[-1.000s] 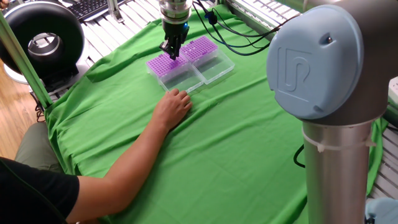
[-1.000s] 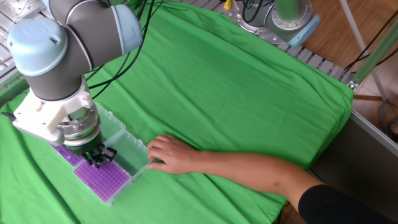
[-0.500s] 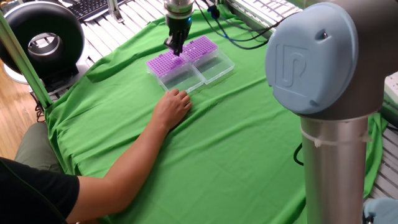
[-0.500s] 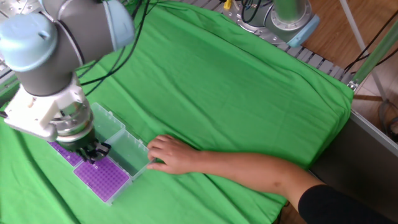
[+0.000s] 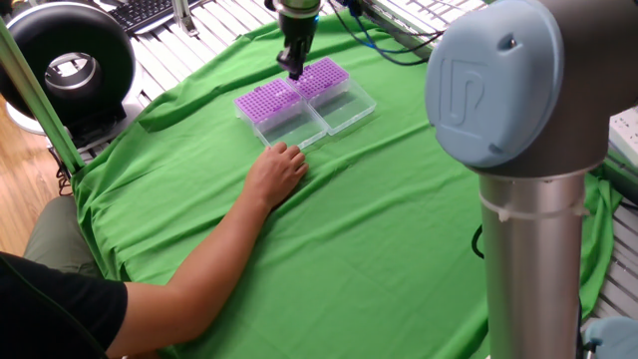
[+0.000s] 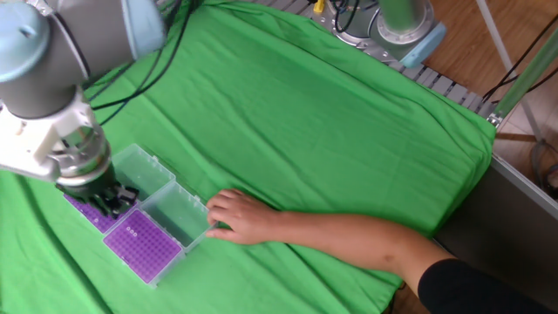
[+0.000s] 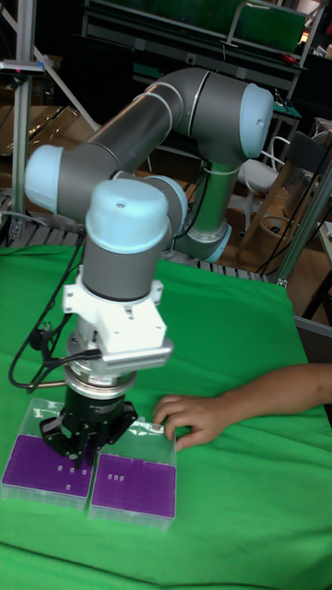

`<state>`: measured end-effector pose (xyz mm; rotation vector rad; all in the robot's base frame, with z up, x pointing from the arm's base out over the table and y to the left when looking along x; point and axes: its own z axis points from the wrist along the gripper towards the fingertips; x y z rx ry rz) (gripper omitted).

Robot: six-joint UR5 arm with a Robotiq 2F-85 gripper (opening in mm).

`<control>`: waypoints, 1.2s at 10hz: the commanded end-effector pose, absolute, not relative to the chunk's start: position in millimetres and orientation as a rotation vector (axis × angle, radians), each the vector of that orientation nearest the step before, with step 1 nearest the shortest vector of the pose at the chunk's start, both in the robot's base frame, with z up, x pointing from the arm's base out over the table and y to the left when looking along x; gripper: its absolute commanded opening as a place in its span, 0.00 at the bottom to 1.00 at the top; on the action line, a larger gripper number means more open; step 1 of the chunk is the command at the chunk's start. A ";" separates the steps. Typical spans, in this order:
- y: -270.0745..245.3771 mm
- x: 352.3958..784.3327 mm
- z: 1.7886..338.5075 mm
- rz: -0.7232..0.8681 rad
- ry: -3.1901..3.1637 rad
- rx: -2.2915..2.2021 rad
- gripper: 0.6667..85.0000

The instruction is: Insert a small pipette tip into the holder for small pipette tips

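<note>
Gripper (image 6: 112, 201) has shifted from near rack (image 6: 144, 251) to far rack (image 5: 321, 78); jaw state can't tell. Person's hand (image 6: 235, 216) steadies box; misaligned descent could bend tip.

Gripper (image 5: 295, 70) travelling away from the purple rack nearest the hand (image 5: 267, 101), crossing toward the neighbouring purple rack (image 5: 321, 77), now hanging over the seam between them, arm's large joint swinging aside with it

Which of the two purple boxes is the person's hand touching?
The purple tip box nearer the person: their hand rests against its clear lid. The other purple tip box lies beyond it, untouched.
</note>
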<state>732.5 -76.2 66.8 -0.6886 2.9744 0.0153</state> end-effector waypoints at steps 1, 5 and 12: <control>-94.1 727.5 62.0 0.050 2.956 -0.734 0.25; -102.3 727.8 54.2 0.030 2.939 -0.769 0.25; -101.6 734.6 46.6 0.033 2.915 -0.781 0.25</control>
